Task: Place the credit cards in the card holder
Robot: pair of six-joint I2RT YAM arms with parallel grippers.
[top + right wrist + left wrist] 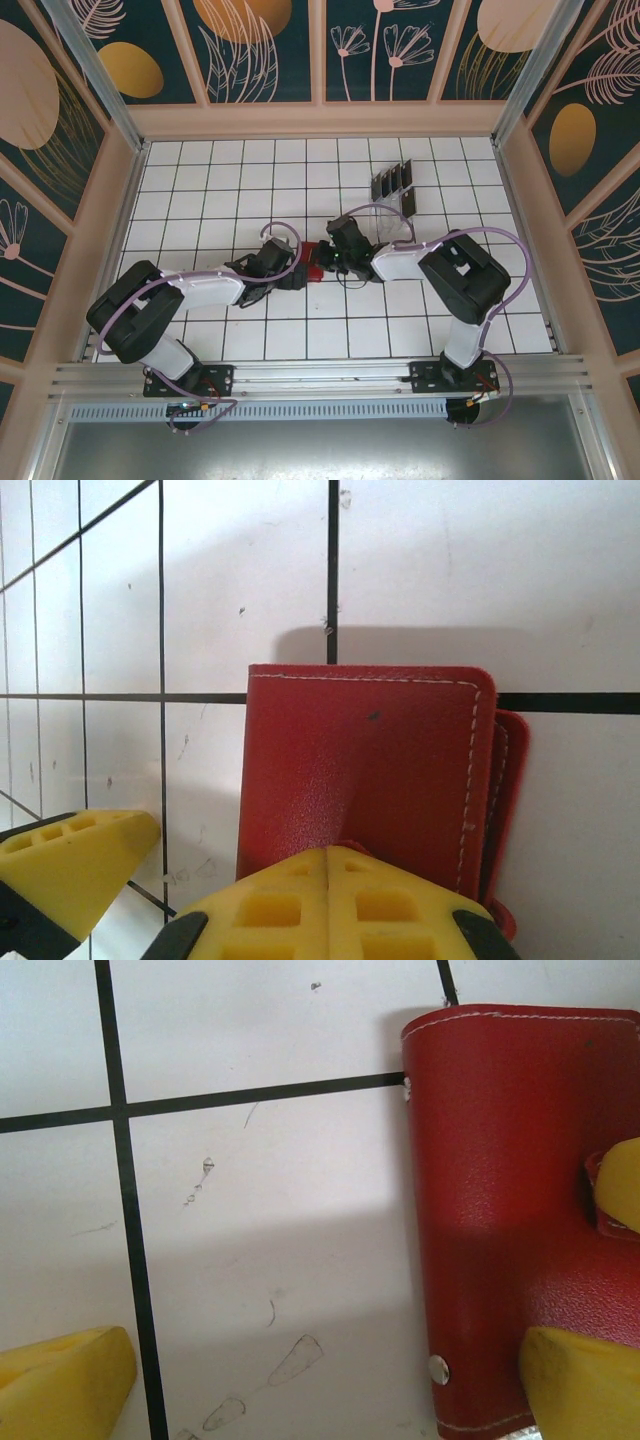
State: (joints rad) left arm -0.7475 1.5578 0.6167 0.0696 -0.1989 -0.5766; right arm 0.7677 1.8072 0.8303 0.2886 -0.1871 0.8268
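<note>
Red wallet (317, 266) flat at the tiled table's (200, 180) centre, left gripper (291, 274) at its 9 o'clock with jaws wide apart, right gripper (331, 262) at 3 o'clock, jaws pressed together on its edge, black cards (395, 185) standing well apart at 1 o'clock, open tiles toward 6 and 12
</note>
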